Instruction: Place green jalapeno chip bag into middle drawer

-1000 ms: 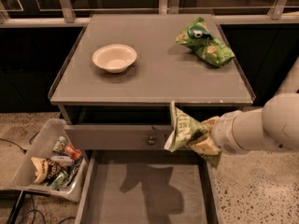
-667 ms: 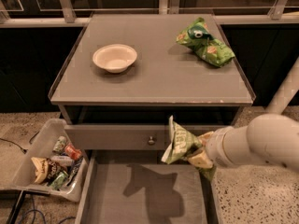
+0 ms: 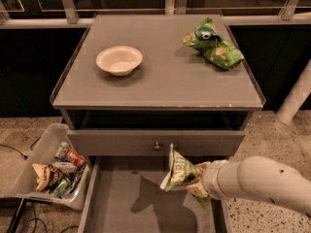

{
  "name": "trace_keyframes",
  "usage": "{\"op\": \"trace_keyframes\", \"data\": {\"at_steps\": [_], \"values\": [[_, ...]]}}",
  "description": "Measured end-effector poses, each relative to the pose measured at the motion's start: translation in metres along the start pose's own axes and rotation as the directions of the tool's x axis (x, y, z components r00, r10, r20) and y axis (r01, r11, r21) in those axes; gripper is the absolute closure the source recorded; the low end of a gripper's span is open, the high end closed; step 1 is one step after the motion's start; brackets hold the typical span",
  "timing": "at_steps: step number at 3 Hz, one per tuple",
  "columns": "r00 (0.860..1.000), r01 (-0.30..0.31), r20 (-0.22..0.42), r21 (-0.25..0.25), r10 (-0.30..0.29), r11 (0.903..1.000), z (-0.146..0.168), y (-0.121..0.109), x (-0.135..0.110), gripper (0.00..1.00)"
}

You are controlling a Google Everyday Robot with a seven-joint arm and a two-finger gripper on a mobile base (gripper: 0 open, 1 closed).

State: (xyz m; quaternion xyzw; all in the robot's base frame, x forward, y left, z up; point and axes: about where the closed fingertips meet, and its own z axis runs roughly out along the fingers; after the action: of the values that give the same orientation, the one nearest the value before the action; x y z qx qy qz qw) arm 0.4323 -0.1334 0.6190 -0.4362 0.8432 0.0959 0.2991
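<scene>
The green jalapeno chip bag point(image 3: 179, 174) is olive green with a white sealed edge and hangs tilted sideways above the open middle drawer point(image 3: 121, 208), over its right half. My gripper point(image 3: 198, 182) is shut on the bag's right side; its fingers are mostly hidden behind the bag and the white arm point(image 3: 262, 183) that comes in from the lower right. The bag casts a shadow on the drawer's flat grey floor. The bag does not touch the floor.
The grey cabinet top point(image 3: 160, 81) holds a cream bowl point(image 3: 119, 60) and a brighter green bag with orange marks point(image 3: 213, 43). A shut drawer front with a round knob point(image 3: 157, 145) sits above the open drawer. A bin of snacks point(image 3: 51, 171) stands on the floor at left.
My arm has moved down and a little left with the bag, bringing it lower over the open drawer.
</scene>
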Motion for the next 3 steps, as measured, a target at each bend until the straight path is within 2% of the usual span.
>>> {"op": "trace_keyframes", "data": {"at_steps": [1,2,3], "values": [[0.998,0.010,0.067,0.000,-0.010,1.0000,0.030,0.000,0.010,1.00],[0.993,0.022,0.115,-0.044,-0.017,0.9988,0.059,-0.004,0.016,1.00],[0.994,0.029,0.110,-0.044,-0.024,0.9986,0.065,-0.001,0.016,1.00]]}}
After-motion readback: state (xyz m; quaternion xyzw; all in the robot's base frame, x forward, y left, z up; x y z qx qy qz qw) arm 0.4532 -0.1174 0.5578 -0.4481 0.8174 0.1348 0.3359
